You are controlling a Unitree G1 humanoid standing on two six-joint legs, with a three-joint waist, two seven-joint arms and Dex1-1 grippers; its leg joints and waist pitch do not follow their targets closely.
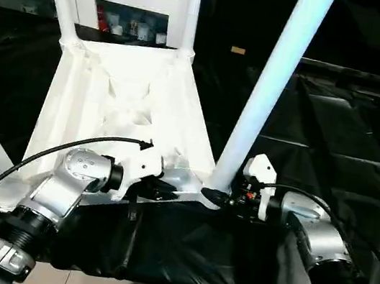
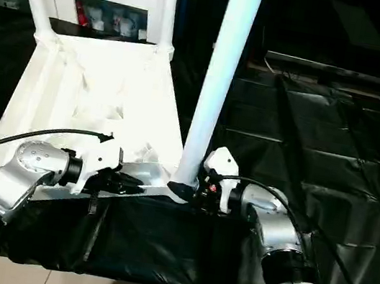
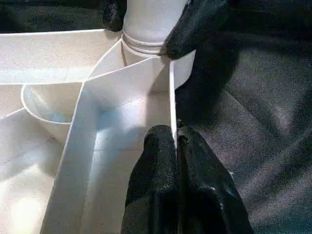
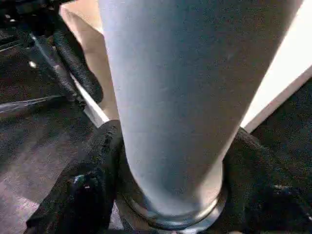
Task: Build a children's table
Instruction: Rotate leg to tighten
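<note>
Here, upside down on the black-draped work surface: the white table top, ribbed underside up, two far legs upright in the far corner sockets, a third leg upright in the near right corner socket. At the near edge, pinched thin between the closed fingers of the left gripper: the rim wall of the top, just beside that socket. Around the base of the near leg, one black finger on each side and touching it: the right gripper, partly spread to the leg's width.
</note>
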